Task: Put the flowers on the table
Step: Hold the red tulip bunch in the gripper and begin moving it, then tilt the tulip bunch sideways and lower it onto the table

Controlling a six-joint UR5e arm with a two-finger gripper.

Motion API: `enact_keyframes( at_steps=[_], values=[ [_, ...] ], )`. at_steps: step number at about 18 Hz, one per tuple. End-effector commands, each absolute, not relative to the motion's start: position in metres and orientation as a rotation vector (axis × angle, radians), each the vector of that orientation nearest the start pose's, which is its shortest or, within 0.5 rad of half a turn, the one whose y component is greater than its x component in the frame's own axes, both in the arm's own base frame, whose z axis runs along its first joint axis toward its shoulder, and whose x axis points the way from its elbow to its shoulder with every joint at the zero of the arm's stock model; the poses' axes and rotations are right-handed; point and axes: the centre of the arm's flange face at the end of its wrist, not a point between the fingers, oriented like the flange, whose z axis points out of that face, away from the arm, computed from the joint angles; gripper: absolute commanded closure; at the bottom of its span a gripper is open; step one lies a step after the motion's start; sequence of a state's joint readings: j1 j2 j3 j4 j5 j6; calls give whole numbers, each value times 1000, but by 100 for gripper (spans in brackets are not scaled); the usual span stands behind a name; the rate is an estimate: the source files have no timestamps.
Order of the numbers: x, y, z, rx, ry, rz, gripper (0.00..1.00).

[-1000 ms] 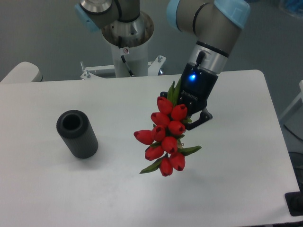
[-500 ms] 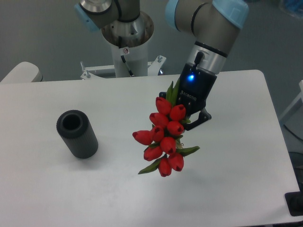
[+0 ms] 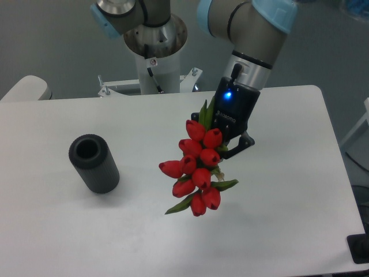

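Flowers (image 3: 196, 170) hang in the middle of the fixed camera's view, red buds and green leaves pointing down and toward the camera over the white tabletop (image 3: 277, 219). Their stems run up behind the buds into the claw (image 3: 226, 145), which is pinching the bunch, though its fingers are mostly hidden by the blooms. A blue light glows on the claw's black body. The lowest buds are clear of the surface. A dark grey cylinder (image 3: 94, 163) stands well apart to the left.
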State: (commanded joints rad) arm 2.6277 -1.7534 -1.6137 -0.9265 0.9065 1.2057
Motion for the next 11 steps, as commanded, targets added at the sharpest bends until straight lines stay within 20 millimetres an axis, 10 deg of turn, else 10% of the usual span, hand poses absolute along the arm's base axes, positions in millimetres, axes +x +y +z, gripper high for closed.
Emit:
enact_keyframes(
  at_steps=[11],
  values=[
    [-372, 452, 464, -2715, 428, 412, 80]
  ],
)
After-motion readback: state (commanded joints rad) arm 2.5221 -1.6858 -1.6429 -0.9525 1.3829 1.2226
